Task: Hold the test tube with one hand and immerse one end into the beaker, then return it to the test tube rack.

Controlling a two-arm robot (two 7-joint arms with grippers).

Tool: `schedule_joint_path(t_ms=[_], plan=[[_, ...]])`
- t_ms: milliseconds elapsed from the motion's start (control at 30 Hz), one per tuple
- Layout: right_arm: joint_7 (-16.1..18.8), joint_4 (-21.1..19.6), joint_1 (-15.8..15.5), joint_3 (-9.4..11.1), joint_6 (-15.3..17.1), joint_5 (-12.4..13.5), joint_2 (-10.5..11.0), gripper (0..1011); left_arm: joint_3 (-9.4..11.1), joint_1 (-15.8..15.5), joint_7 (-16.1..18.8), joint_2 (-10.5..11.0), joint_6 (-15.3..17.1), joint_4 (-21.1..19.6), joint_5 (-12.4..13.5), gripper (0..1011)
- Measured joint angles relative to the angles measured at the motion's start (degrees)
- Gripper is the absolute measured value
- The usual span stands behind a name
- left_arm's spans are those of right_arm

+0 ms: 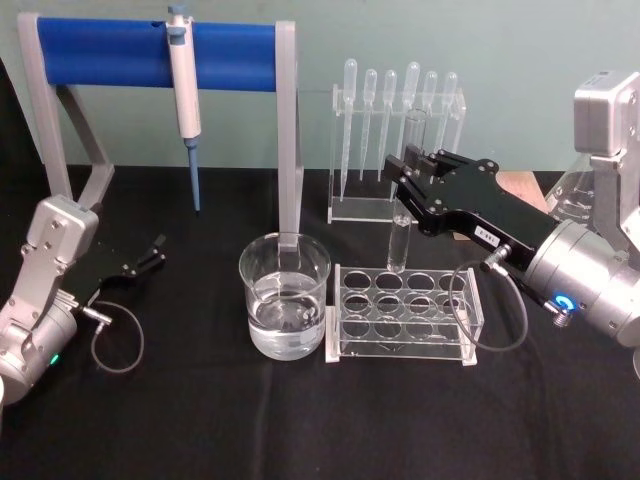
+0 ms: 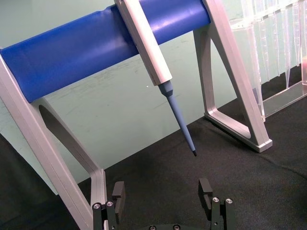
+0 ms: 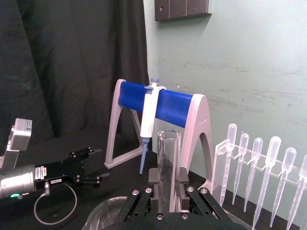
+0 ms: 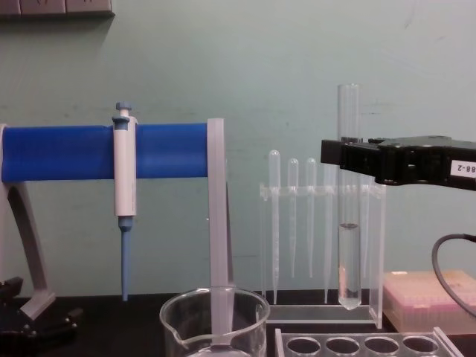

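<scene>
Our right hand (image 1: 404, 185) has its fingers clamped on the test tube (image 1: 398, 250). It is upright, round end hanging below them over the test tube rack (image 1: 400, 345). The beaker (image 1: 250, 275) sits lower, toward our parked, open-fingered left hand (image 1: 153, 252).

In the head view the right hand (image 1: 404, 190) covers the middle stretch of the test tube (image 1: 398, 248), and its arm runs off the right edge. In the chest view the same hand is cut by the right edge, wrist hidden and white label (image 4: 462, 168) clipped short. There the beaker (image 4: 214, 320) and the rack (image 4: 357, 344) lose their lower parts at the bottom edge. In the left wrist view the frame edge cuts the left hand (image 2: 162, 191) off behind its two fingertips
</scene>
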Motion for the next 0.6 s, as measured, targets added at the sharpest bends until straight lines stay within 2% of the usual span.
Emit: schedule_joint_path(t_ms=[600], plan=[[0.0, 0.0, 0.0, 0.0, 0.0, 0.0, 0.0, 227, 0.0, 0.0, 0.0, 0.0, 0.0, 0.0, 0.0, 1000]])
